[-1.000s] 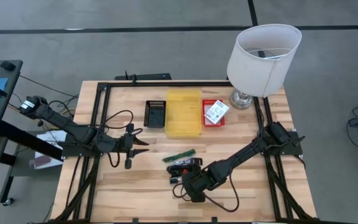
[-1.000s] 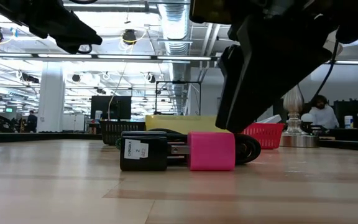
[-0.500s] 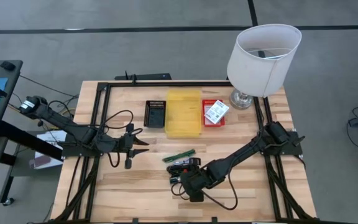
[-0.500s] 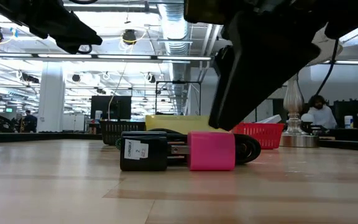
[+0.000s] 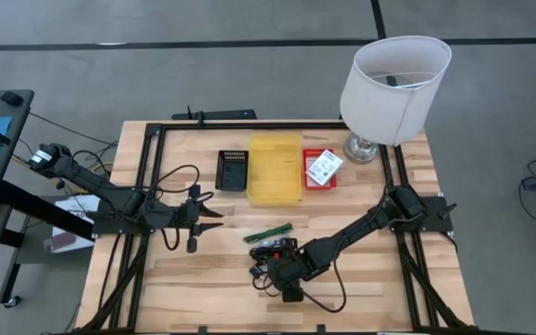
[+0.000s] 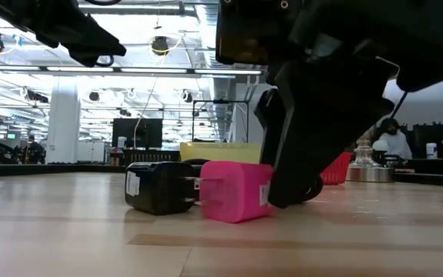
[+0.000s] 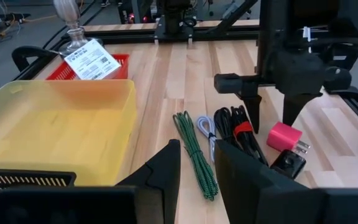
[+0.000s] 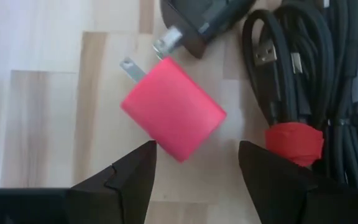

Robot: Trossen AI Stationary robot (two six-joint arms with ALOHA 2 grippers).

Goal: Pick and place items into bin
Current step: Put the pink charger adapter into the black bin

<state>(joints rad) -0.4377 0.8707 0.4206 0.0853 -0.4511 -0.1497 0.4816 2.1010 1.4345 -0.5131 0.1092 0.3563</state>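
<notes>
A pink-red block [image 8: 173,118] with two metal prongs lies flat on the table beside a black charger [image 8: 204,18] and a coiled black cable with a red tie [image 8: 291,140]. My right gripper [image 8: 194,165] is open just above the table, close by the block. The block also shows in the low view [image 6: 233,191]. A thin green cord [image 7: 197,155] lies beside the cable. My left gripper [image 5: 214,216] waits open above the table's left half. The yellow tray [image 5: 274,169] stands at the back. My right gripper comes down on the pink-red block from above, its fingers pointing down. One fingertip [image 8: 146,152] stands at the block's lower corner [image 8: 165,149]; whether they touch, I cannot tell. The other finger [image 8: 253,155] is clear of it. The block lies on the table.
A black bin [image 5: 233,169] stands left of the yellow tray. A red basket [image 5: 321,181] holding a white labelled packet [image 5: 324,166] stands right of it. A lamp with a white shade [image 5: 394,79] stands at the far right corner.
My right gripper has come down to just above the table. The pink-red block has turned about on the table. The black charger has slid toward the left edge with it.
</notes>
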